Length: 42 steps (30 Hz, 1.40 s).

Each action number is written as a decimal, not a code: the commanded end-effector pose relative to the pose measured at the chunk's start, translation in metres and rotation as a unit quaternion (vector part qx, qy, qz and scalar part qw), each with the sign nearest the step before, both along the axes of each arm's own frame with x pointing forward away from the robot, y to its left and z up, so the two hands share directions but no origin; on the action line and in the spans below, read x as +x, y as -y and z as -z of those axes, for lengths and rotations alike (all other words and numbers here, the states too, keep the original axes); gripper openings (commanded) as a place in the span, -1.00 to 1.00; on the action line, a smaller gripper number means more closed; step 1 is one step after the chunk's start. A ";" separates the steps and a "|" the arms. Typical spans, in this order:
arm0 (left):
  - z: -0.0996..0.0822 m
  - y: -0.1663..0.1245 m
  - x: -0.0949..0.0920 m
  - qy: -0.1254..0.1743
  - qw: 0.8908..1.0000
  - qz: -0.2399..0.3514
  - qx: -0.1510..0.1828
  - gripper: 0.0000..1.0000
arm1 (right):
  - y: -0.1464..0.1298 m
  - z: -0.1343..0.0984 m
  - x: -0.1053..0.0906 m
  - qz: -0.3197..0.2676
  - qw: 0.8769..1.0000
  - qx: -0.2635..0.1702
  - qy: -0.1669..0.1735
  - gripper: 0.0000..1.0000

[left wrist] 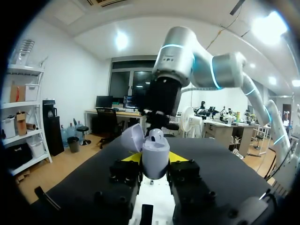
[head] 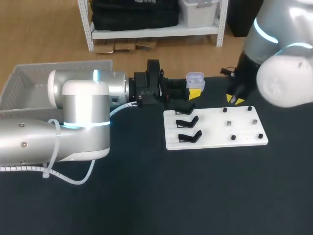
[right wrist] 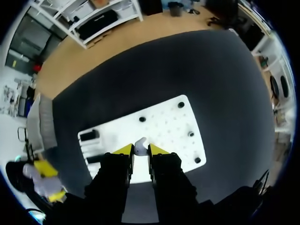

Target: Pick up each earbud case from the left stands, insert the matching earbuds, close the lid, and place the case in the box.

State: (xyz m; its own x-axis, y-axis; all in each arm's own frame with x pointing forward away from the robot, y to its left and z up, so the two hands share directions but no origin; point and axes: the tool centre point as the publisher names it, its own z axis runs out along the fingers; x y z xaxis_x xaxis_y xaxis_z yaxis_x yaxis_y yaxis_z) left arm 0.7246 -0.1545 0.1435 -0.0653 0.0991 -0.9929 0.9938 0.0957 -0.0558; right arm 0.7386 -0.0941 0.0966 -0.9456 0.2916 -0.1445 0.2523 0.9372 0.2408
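While the left gripper pinches a smooth, rounded pale case, lid open, the right gripper pinches a small white earbud.

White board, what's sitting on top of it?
Three black stands on the white board's left part, small knobs on its right. In the right wrist view, the right gripper covers the patch beneath it.

I can read no writing, number or sign. The pale lilac plastic earbud case clamped in my left gripper bears no legible print. Neither does the small white earbud pinched in my right gripper, nor the white pegged board beneath it.
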 end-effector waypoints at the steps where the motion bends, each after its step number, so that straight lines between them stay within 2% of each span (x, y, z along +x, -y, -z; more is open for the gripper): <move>1: 0.002 0.000 -0.001 0.003 1.000 -0.002 -0.004 -1.00 | 0.008 -0.046 -0.022 -0.082 0.996 0.005 -0.019 -1.00; 6: 0.002 0.000 -0.001 0.003 1.000 -0.002 -0.004 -1.00 | -0.002 -0.083 -0.044 -0.210 0.977 0.008 -0.024 -1.00; 12: 0.002 0.000 -0.001 0.003 1.000 -0.002 -0.004 -1.00 | -0.023 -0.122 -0.065 -0.343 0.939 -0.012 -0.019 -1.00; 17: 0.002 0.000 -0.001 0.003 1.000 -0.002 -0.004 -1.00 | -0.045 -0.144 -0.071 -0.416 0.909 -0.020 -0.012 -1.00; 21: 0.002 0.000 -0.001 0.003 1.000 -0.002 -0.004 -1.00 | -0.065 -0.155 -0.069 -0.472 0.881 -0.040 0.004 -1.00; 27: 0.002 0.000 -0.001 0.003 1.000 -0.002 -0.004 -1.00 | -0.090 -0.159 -0.059 -0.533 0.842 -0.068 0.053 -1.00; 30: 0.002 0.000 -0.001 0.003 1.000 -0.002 -0.004 -1.00 | -0.100 -0.158 -0.055 -0.549 0.829 -0.072 0.071 -1.00; 36: 0.002 0.000 -0.001 0.003 1.000 -0.002 -0.004 -1.00 | -0.112 -0.151 -0.051 -0.583 0.805 -0.076 0.083 -1.00; 42: 0.002 0.000 -0.001 0.003 1.000 -0.002 -0.004 -1.00 | -0.113 -0.139 -0.046 -0.596 0.796 -0.073 0.079 -1.00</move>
State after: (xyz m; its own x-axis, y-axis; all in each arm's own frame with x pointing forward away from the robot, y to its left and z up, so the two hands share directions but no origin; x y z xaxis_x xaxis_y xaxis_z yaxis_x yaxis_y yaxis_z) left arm 0.7246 -0.1545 0.1436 -0.0653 0.0990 -0.9929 0.9938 0.0957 -0.0558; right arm 0.6896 0.0191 0.2400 -0.5082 -0.8275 -0.2386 -0.8570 0.5134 0.0450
